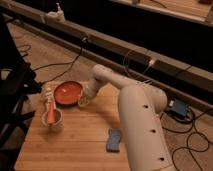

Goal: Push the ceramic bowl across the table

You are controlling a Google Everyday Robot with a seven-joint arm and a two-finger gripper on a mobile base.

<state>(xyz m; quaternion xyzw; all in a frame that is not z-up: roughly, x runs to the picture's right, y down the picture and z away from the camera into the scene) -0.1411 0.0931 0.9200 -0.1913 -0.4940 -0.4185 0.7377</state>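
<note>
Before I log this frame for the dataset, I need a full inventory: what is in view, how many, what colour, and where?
ceramic bowl: one, orange-red, far left part of the table, near its back edge.
white cup: one, white, holding an orange stick, left side in front of the bowl.
blue object: one, blue, flat, on the table near the arm's base.
table: one, light wood with plank stripes, centre of view.
cables: several, dark, on the floor behind the table.
box: one, blue-grey, on the floor at right.
arm: one, white.
tool: one, at the bowl's right rim.
</note>
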